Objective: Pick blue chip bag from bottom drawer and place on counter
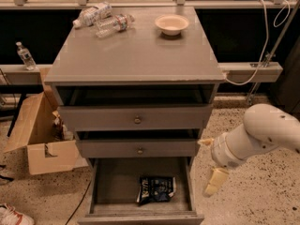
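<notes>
Blue chip bag (157, 189) lies flat on the floor of the open bottom drawer (116, 184), right of centre, near the front. Its long axis runs roughly 9 to 3 o'clock. Gripper (205, 168) hangs outside the drawer's right wall, fingers spread and empty. The bag sits at its 8 o'clock, apart. No bag on the counter (136, 55).

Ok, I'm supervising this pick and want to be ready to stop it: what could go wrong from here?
1. The claw hangs outside the cabinet, right of the bottom drawer; swinging in, it could clip the drawer's side wall or the middle drawer above.
2. The blue chip bag lies flat and crinkled on the drawer floor, so a grasp may slip.
3. A bowl and two bottles sit at the back of the counter; placing there could knock them.
</notes>
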